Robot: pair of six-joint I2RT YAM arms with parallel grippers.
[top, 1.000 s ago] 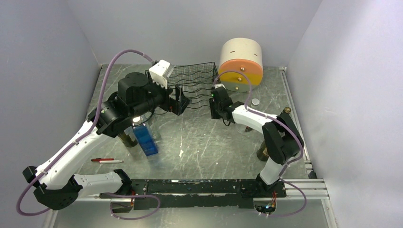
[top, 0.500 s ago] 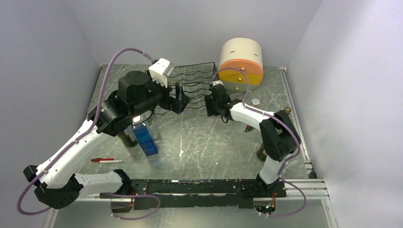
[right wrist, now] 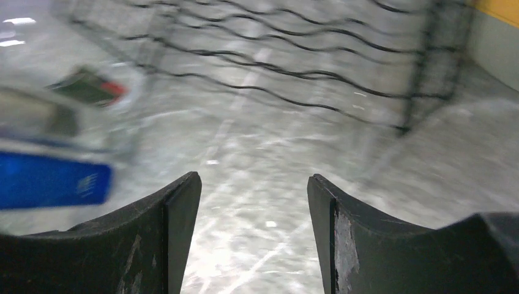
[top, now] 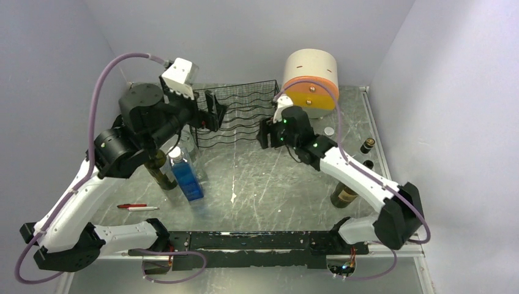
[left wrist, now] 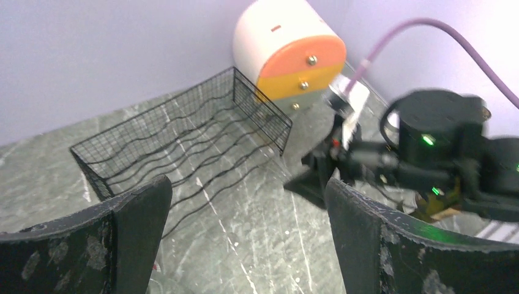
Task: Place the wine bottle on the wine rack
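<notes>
The wine bottle (top: 344, 195) stands upright on the counter (top: 263, 177), well behind my right tool (right wrist: 251, 202) and close beside that arm's forearm. It is well apart from the wine rack (top: 245, 113), and neither tool touches it.

The rack sits on the counter toward the back wall, between my two tools. Its near right corner is just ahead of the right tool. My left tool (left wrist: 248, 202) is at its left end and looks down along the wavy wire tiers.

Both tools are spread wide with nothing between the fingers. Through the right tool's gap I see only grey counter and black rack wire.

Ahead of the left tool, past the far end of the rack, stands the round cream, orange and yellow drawer unit (top: 311, 79). A clear bottle with a white cap stands on the counter to the right of the right tool.

Behind the left tool, under that arm, a second dark bottle (top: 160, 174) stands just beside a blue bottle (top: 186, 179). From the right wrist the blue bottle shows only as a blur off to the left. Farther back, near the arm bases, a red pen and a white pen (top: 138, 207) lie flat.
</notes>
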